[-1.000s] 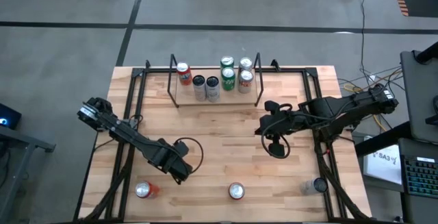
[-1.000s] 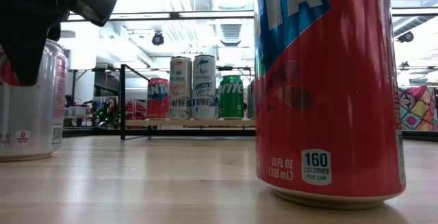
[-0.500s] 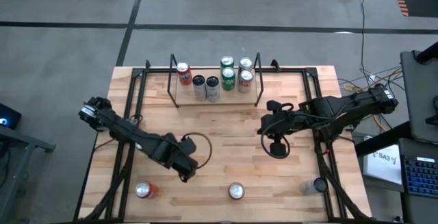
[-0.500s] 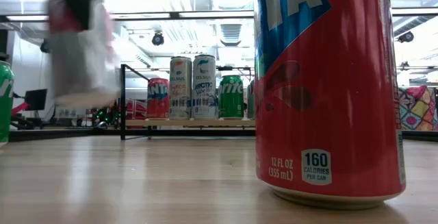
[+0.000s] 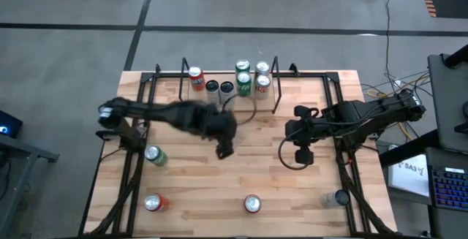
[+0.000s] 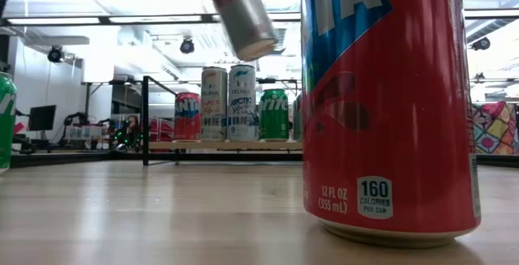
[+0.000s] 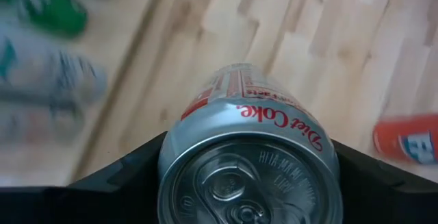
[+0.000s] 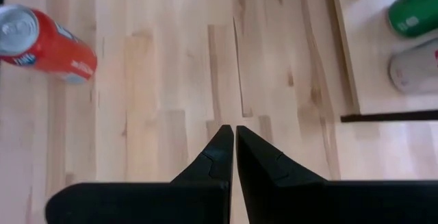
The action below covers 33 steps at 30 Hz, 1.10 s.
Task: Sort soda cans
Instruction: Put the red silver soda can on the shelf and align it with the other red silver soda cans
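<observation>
The can being carried is a silver Diet Coke can (image 7: pixel 250 162) with red lettering and a plain metal top. It is up in the air, tilted, and shows near the top of the low view (image 6: pixel 243 18), well clear of the wooden table (image 5: pixel 248 173). The left gripper (image 5: pixel 223 142) has its fingers spread wide around the can's body, one on each side, over the middle of the table just in front of the black wire rack (image 5: pixel 276 85). On the rack stand seven cans: a red one (image 5: pixel 195 74), two dark ones (image 5: pixel 219 89), two green ones (image 5: pixel 243 77) and two silver ones (image 5: pixel 262 78). A green can (image 5: pixel 153 154) stands near the table's left edge. Along the near edge are a red can (image 5: pixel 153 203), another red can (image 5: pixel 252 205) and a pale can (image 5: pixel 340 197). The right gripper (image 5: pixel 302 156) hangs over the table's right side with its fingers pressed together, holding nothing.
</observation>
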Each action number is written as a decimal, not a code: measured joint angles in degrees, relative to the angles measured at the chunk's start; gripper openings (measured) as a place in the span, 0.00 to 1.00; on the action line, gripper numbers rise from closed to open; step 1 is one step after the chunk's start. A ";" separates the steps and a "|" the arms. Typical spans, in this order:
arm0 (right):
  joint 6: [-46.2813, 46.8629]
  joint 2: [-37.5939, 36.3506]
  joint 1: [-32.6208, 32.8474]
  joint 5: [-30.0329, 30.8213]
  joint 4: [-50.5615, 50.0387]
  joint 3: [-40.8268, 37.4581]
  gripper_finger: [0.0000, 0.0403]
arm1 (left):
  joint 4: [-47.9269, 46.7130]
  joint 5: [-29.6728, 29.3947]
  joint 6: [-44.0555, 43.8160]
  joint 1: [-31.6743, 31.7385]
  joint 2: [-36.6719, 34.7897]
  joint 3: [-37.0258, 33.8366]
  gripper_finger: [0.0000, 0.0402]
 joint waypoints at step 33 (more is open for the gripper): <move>-9.61 -0.70 -0.17 2.34 4.06 -0.26 0.02 | -3.23 -5.83 26.00 13.97 27.05 26.60 0.72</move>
